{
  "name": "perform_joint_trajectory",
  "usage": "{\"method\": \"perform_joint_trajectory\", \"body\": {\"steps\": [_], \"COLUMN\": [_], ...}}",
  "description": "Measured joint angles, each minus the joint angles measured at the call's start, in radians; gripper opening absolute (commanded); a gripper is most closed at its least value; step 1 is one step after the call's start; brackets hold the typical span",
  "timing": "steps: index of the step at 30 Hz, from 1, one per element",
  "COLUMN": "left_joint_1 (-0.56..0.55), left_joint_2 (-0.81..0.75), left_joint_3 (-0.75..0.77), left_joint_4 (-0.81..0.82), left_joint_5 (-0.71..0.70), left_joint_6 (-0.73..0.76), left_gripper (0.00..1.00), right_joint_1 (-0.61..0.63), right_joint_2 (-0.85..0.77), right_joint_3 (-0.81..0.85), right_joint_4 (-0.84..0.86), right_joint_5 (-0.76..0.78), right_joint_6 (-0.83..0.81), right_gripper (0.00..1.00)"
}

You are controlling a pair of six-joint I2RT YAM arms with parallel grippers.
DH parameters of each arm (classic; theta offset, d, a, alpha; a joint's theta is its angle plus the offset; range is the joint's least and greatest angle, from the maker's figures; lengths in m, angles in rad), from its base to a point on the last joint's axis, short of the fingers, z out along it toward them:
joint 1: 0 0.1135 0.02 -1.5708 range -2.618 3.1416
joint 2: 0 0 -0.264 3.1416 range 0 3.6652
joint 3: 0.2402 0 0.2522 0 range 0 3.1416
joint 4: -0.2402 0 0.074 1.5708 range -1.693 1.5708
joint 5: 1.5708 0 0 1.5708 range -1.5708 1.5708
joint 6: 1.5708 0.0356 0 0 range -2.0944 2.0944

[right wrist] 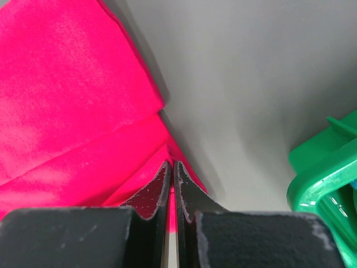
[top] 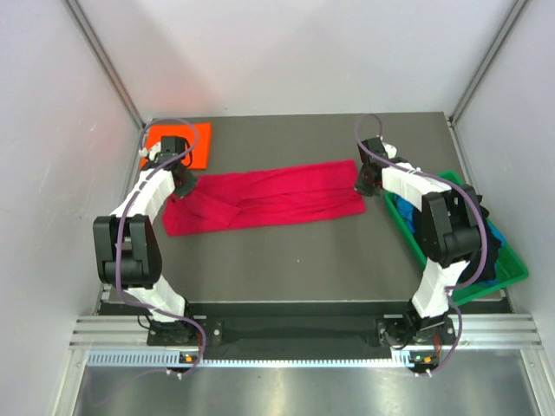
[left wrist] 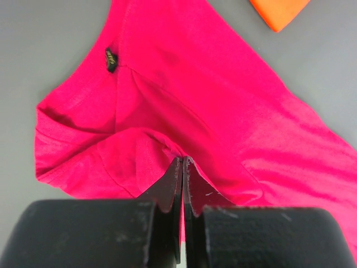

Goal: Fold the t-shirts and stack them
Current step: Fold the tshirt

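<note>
Because the orange shirt point(top: 178, 145) lay folded flat in the far left corner of the surface point(top: 286, 260), it read as the base of the stack, parked clear of the working area. Just beside it, the left end effector point(left wrist: 183, 162) was closed on a pinch of the red shirt point(top: 264, 199) at its neck end, where a small dark label point(left wrist: 111, 58) showed inside the neckline. The cloth rose in a ridge into the shut tips, so the grip seemed to take a bunched fold rather than a single edge.

From there the red shirt ran as one long band across the middle of the surface, lying flat and apparently already doubled lengthwise, since the right wrist view showed one layer lapped over another. Partway along its right end the right end effector point(right wrist: 172, 164) was likewise clamped on the red cloth, its tips meeting with only fabric between them.

Holding both ends at once probably served to keep the band straight and unwrinkled, ready for one end to be carried over the other. Such a thin pinch partway along the right end might slip if pulled hard.

Further right, the green bin point(top: 512, 270) sat at the surface's edge, apart from the red shirt, with blue cloth point(top: 501, 245) in it, likely waiting its turn.
</note>
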Motion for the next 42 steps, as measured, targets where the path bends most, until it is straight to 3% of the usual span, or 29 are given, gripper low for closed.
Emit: {"method": "perform_joint_trajectory", "body": {"steps": [16, 22, 25, 29, 42], "left_joint_1": [0.025, 0.026, 0.026, 0.026, 0.026], "left_joint_2": [0.000, 0.016, 0.045, 0.077, 0.103], "left_joint_3": [0.000, 0.000, 0.000, 0.000, 0.000], "left_joint_4": [-0.007, -0.006, -0.006, -0.006, -0.006], "left_joint_5": [-0.090, -0.079, -0.074, -0.065, -0.039], "left_joint_6": [0.000, 0.000, 0.000, 0.001, 0.000], "left_gripper": [0.00, 0.00, 0.00, 0.00, 0.00], "right_joint_1": [-0.002, -0.005, -0.005, -0.006, -0.006], "right_joint_2": [0.026, 0.048, 0.060, 0.063, 0.003], "right_joint_3": [0.052, 0.068, 0.087, 0.100, 0.102], "right_joint_4": [-0.009, -0.017, -0.020, -0.022, -0.069], "right_joint_5": [0.014, 0.016, 0.019, 0.025, 0.054], "right_joint_6": [-0.002, -0.002, -0.003, -0.011, -0.015], "right_gripper": [0.01, 0.10, 0.23, 0.32, 0.38]}}
